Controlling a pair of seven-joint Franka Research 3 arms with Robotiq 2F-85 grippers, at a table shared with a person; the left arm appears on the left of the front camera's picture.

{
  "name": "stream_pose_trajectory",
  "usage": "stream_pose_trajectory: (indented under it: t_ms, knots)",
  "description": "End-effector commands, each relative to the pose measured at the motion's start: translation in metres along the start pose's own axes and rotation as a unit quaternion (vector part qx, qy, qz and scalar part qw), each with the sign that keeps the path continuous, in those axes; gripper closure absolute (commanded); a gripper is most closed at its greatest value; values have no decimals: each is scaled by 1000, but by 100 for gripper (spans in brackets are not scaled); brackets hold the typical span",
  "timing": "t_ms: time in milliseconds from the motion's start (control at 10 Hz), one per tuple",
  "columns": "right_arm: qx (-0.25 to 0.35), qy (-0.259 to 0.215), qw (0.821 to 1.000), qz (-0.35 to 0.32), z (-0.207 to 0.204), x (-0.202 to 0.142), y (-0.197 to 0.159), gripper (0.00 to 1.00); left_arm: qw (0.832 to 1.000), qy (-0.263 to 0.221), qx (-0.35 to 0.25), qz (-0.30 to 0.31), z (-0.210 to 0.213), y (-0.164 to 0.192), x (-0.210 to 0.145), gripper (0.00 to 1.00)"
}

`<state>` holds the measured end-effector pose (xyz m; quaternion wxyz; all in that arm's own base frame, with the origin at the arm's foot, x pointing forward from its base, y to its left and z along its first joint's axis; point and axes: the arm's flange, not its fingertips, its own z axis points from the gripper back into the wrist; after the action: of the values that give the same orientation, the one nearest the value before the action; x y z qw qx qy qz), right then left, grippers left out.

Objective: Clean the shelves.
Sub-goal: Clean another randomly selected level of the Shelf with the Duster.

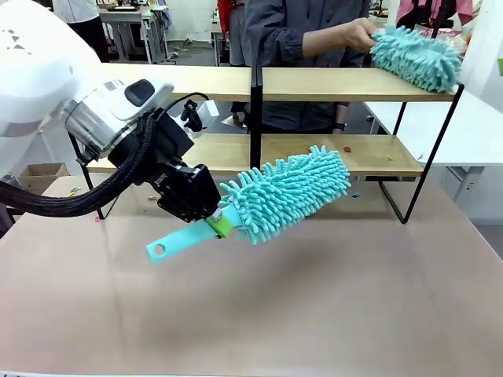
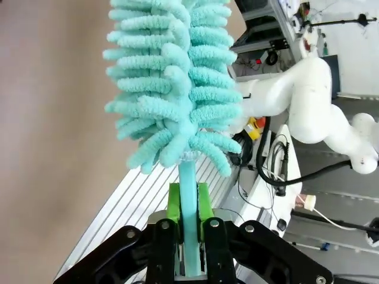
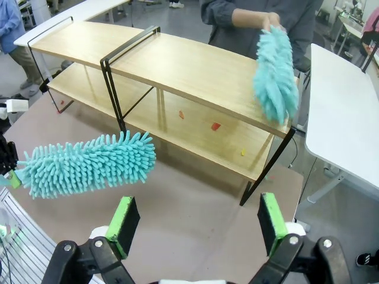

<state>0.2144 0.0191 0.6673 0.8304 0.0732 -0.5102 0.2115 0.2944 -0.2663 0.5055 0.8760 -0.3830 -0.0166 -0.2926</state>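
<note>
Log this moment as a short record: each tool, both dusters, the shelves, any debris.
left tool: shut on the handle of a teal duster
duster head: tilted up toward the lower shelf, in front of it, not touching
right tool: open, holding nothing
person's hand: holds a second teal duster on the upper shelf, near its right end
debris: small red and yellow scraps on the lower shelf

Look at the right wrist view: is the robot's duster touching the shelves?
No, the robot's duster is over the table, clear of the shelves.
</note>
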Motion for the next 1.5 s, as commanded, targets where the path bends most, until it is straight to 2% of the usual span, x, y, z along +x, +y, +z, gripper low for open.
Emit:
stream_pose_trajectory:
  t_ms: [0, 200, 300, 400, 500, 600, 700, 900, 1200, 1400]
  knots:
    - [1, -1, 1000, -2, 0, 0, -1, 0, 997, -34, 62, 38, -32, -36, 12, 87]
    - [1, -1, 1000, -2, 0, 0, -1, 0, 992, -65, 101, 42, -48, -55, 12, 87]
    - [1, -1, 1000, -2, 0, 0, -1, 0, 987, -95, 119, 45, -53, -67, 16, 87]
    - [1, -1, 1000, -2, 0, 0, -1, 0, 978, -144, 141, 62, -58, -79, 17, 87]
    - [1, -1, 1000, -2, 0, 0, -1, 0, 961, -190, 177, 95, -63, -90, 18, 87]
    - [1, -1, 1000, -2, 0, 0, -1, 0, 946, -210, 218, 116, -68, -98, 19, 87]
    - [1, -1, 1000, -2, 0, 0, -1, 0, 937, -209, 252, 119, -74, -102, 27, 87]
    - [1, -1, 1000, -2, 0, 0, -1, 0, 934, -192, 272, 128, -81, -98, 51, 87]
    - [1, -1, 1000, -2, 0, 0, -1, 0, 917, -196, 300, 176, -85, -82, 102, 87]
    - [1, -1, 1000, -2, 0, 0, -1, 0, 916, -176, 310, 183, -92, -75, 137, 87]
